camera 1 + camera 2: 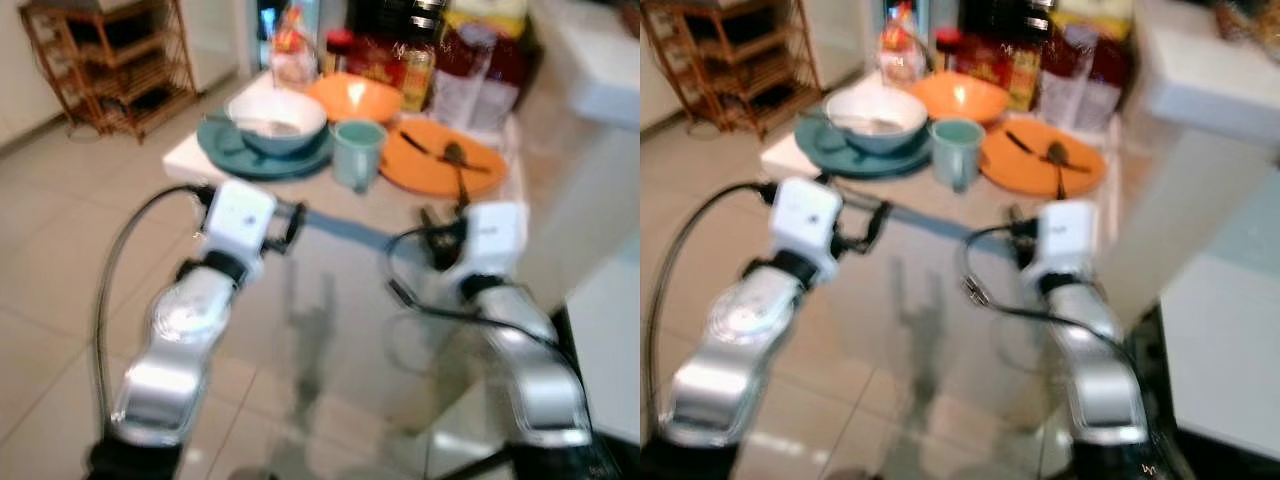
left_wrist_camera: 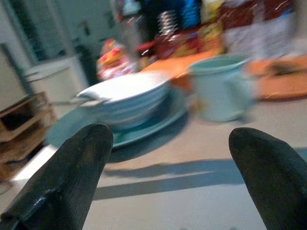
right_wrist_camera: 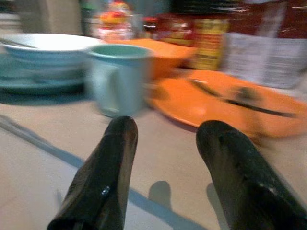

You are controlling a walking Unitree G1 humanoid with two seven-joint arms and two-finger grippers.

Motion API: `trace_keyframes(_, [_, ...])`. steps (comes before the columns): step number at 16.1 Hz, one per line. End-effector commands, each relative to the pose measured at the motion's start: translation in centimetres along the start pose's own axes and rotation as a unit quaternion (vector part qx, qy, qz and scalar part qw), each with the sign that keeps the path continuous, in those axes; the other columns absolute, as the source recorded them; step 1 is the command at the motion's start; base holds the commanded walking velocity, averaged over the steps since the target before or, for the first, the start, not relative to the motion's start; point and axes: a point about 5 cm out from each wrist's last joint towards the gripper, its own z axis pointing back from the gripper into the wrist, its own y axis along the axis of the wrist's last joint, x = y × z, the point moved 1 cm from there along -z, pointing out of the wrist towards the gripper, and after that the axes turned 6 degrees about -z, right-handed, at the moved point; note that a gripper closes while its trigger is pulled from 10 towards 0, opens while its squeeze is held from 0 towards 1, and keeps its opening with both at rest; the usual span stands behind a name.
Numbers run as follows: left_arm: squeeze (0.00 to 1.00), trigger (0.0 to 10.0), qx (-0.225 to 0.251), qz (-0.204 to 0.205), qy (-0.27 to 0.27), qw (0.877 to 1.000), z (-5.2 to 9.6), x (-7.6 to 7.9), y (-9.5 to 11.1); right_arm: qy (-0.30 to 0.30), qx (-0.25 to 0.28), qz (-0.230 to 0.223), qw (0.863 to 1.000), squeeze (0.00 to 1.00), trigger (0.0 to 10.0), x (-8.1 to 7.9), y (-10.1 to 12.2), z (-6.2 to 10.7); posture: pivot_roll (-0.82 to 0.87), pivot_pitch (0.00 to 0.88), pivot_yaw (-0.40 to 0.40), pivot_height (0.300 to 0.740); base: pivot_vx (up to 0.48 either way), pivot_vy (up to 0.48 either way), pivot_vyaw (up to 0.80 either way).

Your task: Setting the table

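A pale table (image 1: pixel 330 262) carries a teal plate (image 1: pixel 215 150) with a white bowl (image 1: pixel 275 120) on it, and a spoon rests in the bowl. Beside them stand a teal mug (image 1: pixel 357 152), an orange bowl (image 1: pixel 355 97) and an orange plate (image 1: pixel 430 172) holding dark cutlery (image 1: pixel 455 162). My left gripper (image 2: pixel 170 163) hovers open over the table's near part, pointing at the teal plate and mug. My right gripper (image 3: pixel 165 139) is open too, low over the table in front of the mug (image 3: pixel 117 76) and orange plate (image 3: pixel 225 103). Both are empty.
Food packets and bottles (image 1: pixel 470 60) crowd the table's far edge. A wooden rack (image 1: pixel 110 60) stands at the back left on the tiled floor (image 1: pixel 60 230). White furniture (image 1: pixel 600 70) rises close on the right.
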Motion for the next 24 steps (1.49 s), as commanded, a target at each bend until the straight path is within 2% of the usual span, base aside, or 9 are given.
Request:
trace_keyframes(1, [0.00,10.0,0.009,0.002,-0.014,1.000,-0.2,0.8,0.6,-0.017,0.006,0.005,1.000,0.00,10.0,1.2,0.6,0.3,0.05,0.023,-0.056,0.740,0.480,0.000,0.00])
trace_keyframes(4, [0.00,10.0,0.016,-0.008,-0.042,0.999,0.3,1.8,0.6,-0.018,0.013,-0.005,1.000,0.00,10.0,1.1,1.0,0.1,0.06,0.013,-0.059,0.740,0.000,0.000,0.00])
trace_keyframes(11, [0.00,10.0,0.033,0.003,-0.019,0.999,0.2,1.1,1.3,-0.032,0.045,-0.015,0.998,0.00,10.0,1.5,2.1,0.0,0.06,0.012,-0.056,0.740,0.000,0.000,0.00])
trace_keyframes(14, [0.00,10.0,0.033,0.000,-0.027,0.999,0.1,1.1,1.3,-0.063,0.023,-0.019,0.998,0.00,10.0,2.2,2.0,-0.8,0.06,0.020,-0.047,0.740,0.000,0.000,0.00])
trace_keyframes(15, [0.00,10.0,0.033,-0.001,-0.029,0.999,0.1,1.2,1.3,-0.071,0.018,-0.025,0.997,0.18,10.0,2.4,2.1,-1.1,0.06,0.020,-0.044,0.740,0.000,0.000,0.00])
trace_keyframes(16, [0.00,10.0,0.034,-0.002,-0.032,0.999,0.1,1.2,1.4,-0.085,0.012,-0.027,0.996,1.00,10.0,2.8,2.2,-1.6,0.06,0.020,-0.045,0.740,0.000,0.000,0.00])
trace_keyframes(20, [0.00,10.0,0.043,-0.015,-0.081,0.996,0.0,2.2,1.8,-0.122,-0.032,-0.011,0.992,1.00,10.0,3.5,3.9,-6.0,0.06,0.022,-0.034,0.740,0.000,0.000,0.00])
trace_keyframes(23, [0.00,10.0,0.054,-0.031,-0.115,0.991,0.3,2.6,2.3,-0.161,-0.080,-0.003,0.984,1.00,10.0,4.5,4.3,-8.3,0.07,0.023,-0.037,0.740,0.000,0.000,0.00])
trace_keyframes(24, [0.00,10.0,0.055,-0.032,-0.115,0.991,0.3,2.5,2.3,-0.176,-0.089,-0.020,0.980,1.00,10.0,5.2,4.9,-9.0,0.07,0.024,-0.039,0.740,0.000,0.000,0.00])
